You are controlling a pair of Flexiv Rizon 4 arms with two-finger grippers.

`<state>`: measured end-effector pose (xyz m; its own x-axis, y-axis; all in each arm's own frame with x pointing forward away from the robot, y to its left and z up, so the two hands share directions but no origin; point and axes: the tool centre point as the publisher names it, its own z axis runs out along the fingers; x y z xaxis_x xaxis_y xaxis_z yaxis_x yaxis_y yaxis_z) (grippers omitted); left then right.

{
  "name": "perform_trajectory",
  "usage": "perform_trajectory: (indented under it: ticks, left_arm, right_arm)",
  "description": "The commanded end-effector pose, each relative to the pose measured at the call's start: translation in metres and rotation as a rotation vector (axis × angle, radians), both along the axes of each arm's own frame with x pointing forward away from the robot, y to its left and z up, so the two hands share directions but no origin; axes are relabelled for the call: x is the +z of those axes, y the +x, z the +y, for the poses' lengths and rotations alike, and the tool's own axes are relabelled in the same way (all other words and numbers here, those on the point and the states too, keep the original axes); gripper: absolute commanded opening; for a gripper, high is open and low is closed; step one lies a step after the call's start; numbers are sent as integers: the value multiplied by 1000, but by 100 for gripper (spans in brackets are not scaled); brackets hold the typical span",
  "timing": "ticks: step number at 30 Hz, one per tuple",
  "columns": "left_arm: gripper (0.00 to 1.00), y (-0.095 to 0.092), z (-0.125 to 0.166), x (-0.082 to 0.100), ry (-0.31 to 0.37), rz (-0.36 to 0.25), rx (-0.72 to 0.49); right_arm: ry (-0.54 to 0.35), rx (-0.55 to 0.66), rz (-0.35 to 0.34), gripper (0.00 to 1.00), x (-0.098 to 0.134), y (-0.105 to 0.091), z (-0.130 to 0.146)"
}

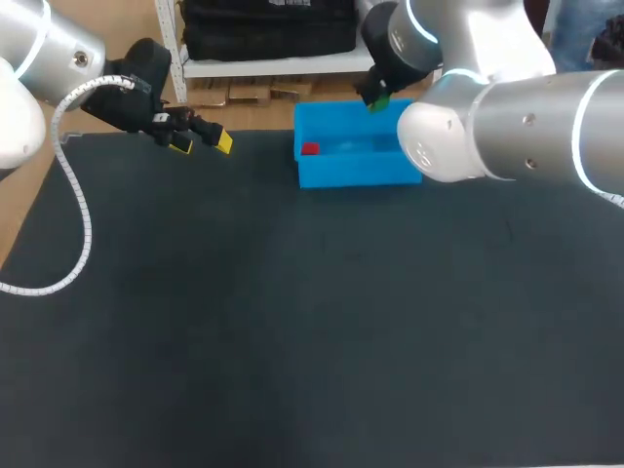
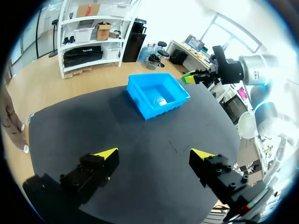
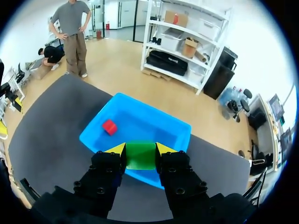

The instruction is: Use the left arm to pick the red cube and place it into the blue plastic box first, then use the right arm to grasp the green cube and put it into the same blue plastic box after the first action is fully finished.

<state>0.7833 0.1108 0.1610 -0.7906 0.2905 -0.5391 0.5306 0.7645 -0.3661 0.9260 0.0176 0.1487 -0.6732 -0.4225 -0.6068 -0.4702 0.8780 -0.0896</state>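
The blue plastic box (image 1: 357,156) stands at the table's far edge, with the red cube (image 1: 310,149) lying inside near its left wall. My right gripper (image 1: 378,101) hangs above the box's far right rim, shut on the green cube (image 3: 140,155). In the right wrist view the red cube (image 3: 110,127) and the blue box (image 3: 154,126) lie ahead of the fingers. My left gripper (image 1: 203,142) is open and holds nothing, raised over the table's far left. In the left wrist view the blue box (image 2: 177,100) sits well ahead of that gripper (image 2: 154,157), and the green cube (image 2: 189,77) shows beyond it.
The dark table mat (image 1: 292,322) spreads bare across the middle and front. The white cable (image 1: 83,234) of my left arm hangs over the table's left side.
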Motion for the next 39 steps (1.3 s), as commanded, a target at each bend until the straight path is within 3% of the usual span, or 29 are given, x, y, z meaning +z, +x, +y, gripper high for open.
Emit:
perform_trajectory:
  ticks: [1, 20, 37, 39]
  left_arm:
    - [100, -1, 1, -1, -4, -4, -2]
    - [100, -1, 1, -1, -4, -4, -2]
    - [100, -1, 1, -1, -4, -4, -2]
    - [100, -1, 1, -1, -4, -4, -2]
  right_arm:
    - [-7, 4, 10, 0, -2, 13, 4]
    - [-53, 3, 15, 0, -10, 32, 5]
    - [-46, -24, 19, 0, -14, 31, -3]
    - [-47, -26, 24, 100, -13, 31, -3]
